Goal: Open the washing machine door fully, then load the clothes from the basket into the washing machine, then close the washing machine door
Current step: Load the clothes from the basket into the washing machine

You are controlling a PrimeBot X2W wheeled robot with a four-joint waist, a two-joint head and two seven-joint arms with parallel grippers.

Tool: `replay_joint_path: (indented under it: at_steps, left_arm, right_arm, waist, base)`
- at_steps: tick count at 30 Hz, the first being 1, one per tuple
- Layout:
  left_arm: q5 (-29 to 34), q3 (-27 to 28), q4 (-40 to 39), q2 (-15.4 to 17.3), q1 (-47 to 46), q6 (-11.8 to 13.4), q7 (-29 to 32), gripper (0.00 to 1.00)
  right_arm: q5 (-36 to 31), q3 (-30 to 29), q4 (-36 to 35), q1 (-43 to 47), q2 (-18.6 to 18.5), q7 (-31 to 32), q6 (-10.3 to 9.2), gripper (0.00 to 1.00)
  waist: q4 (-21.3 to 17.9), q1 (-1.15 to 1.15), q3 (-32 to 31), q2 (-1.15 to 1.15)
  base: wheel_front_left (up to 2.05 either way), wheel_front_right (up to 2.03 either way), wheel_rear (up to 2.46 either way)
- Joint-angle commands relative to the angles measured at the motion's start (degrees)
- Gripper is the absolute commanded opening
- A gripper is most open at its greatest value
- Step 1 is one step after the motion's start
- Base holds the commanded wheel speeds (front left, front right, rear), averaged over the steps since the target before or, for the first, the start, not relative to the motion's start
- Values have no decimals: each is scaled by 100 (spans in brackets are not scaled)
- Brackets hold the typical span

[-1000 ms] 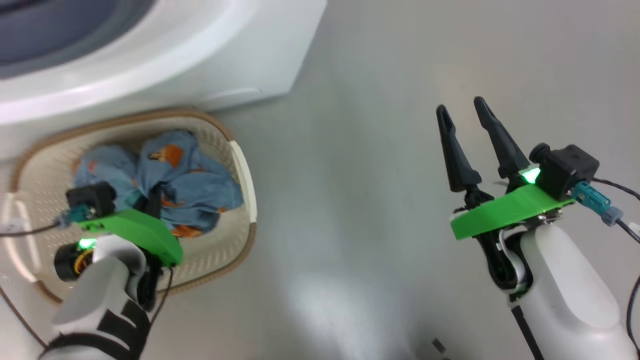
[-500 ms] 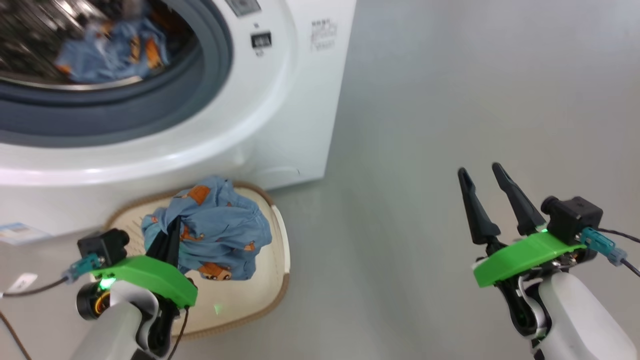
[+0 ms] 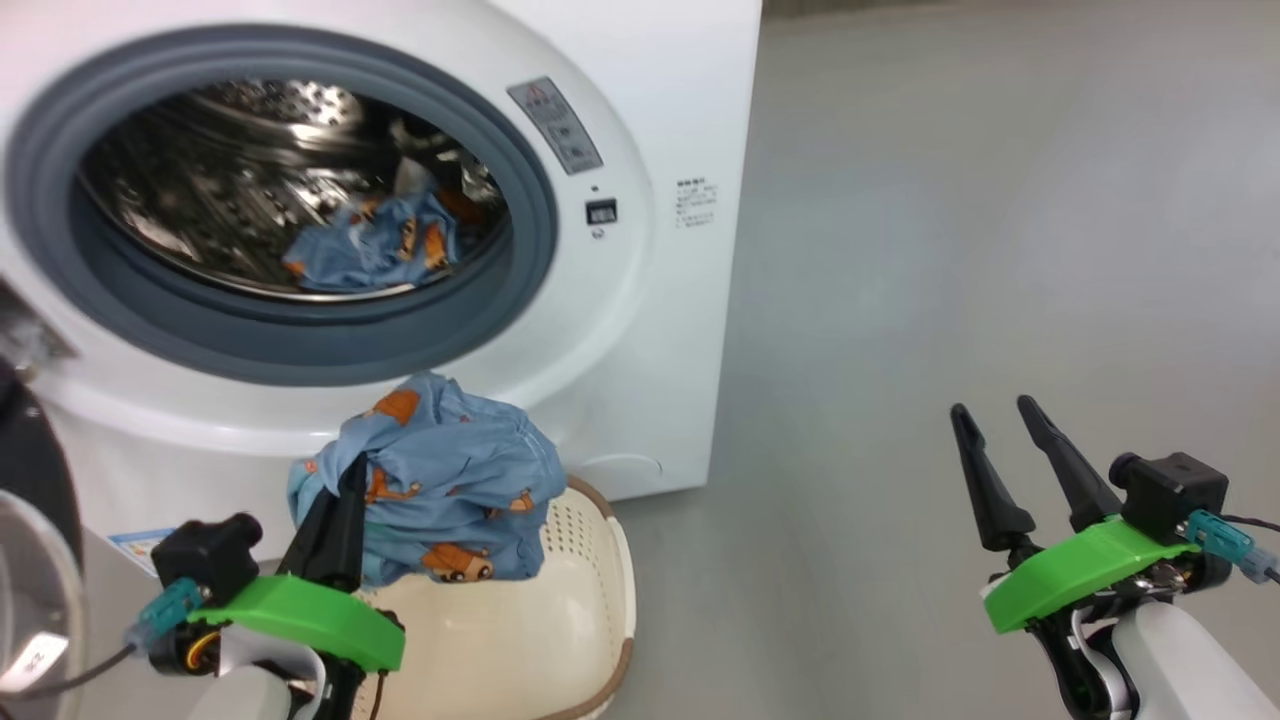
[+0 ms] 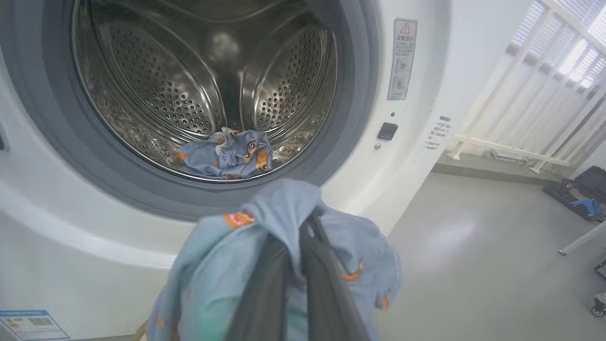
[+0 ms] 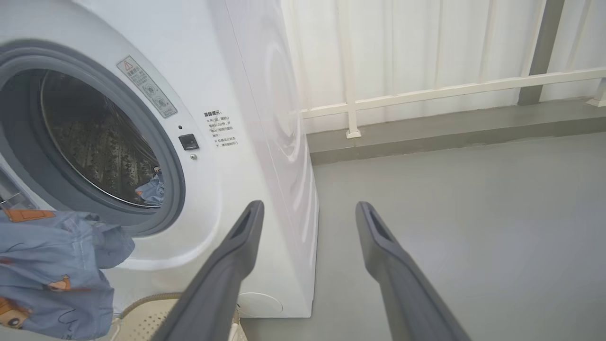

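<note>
The washing machine [image 3: 650,120] stands with its drum open, and one blue printed garment [image 3: 370,250] lies inside. Part of the washing machine door [image 3: 30,470], black-rimmed, swings out at the far left. My left gripper [image 3: 350,475] is shut on a bundle of blue clothes [image 3: 450,490] with orange prints, held above the basket [image 3: 600,610] and just below the grey ring. In the left wrist view the fingers [image 4: 312,284] pinch that cloth [image 4: 213,265] in front of the drum. My right gripper [image 3: 992,407] hangs open over bare floor, its jaws well apart [image 5: 308,207].
Grey floor [image 3: 950,200] spreads wide to the right of the machine. A white railing [image 5: 426,92] and wall run behind it. A blue label sticker [image 3: 135,545] sits low on the machine's front. A dark case [image 4: 577,194] lies far right on the floor.
The head camera has tilted up from the basket to the drum. My left gripper has lifted the blue bundle out of the basket toward the opening. The right gripper stays open.
</note>
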Motion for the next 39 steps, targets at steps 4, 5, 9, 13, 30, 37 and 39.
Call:
replay_joint_path:
  at_steps: [4,5,9,13,30,37,39]
  left_arm:
    - [343,448,-637,125,196,165,-61,0]
    - [446,482,-749,144,255,205,-61,0]
    - [672,599,-1117,116,481,275,-61,0]
    - [732,686,-1294,55,640,311,-61,0]
    - [761,785,-1334,-56,695,268,-61,0]
    - [774,777,-1188,-46,437,216,-61,0]
    - [783,792,-1131,-46,317,201,-61,0]
  right_arm:
    - [108,126,-91,51,-142,-47,26,100]
    - [111,125,-102,55,-153,-47,26,100]
    - [126,114,-137,78,-195,-47,26,100]
    - [137,115,-146,97,-208,-47,26,100]
    - [149,190,-132,63,-214,-47,26,100]
    - [158,259,-118,25,-212,-47,26,100]
    - [161,287,-122,4,-207,-47,26,100]
  waist:
    - [233,0,-372,0]
    - [238,0,-386,0]
    - [248,0,-427,0]
    - [244,0,-450,0]
    - [211,0,-385,0]
    - [152,0,-341,0]
    - [116,0,-289,0]
  base:
    - [0,0,0]
    - [0,0,0]
    - [0,0,0]
    - [0,0,0]
    - [0,0,0]
    - [0,0,0]
    - [0,0,0]
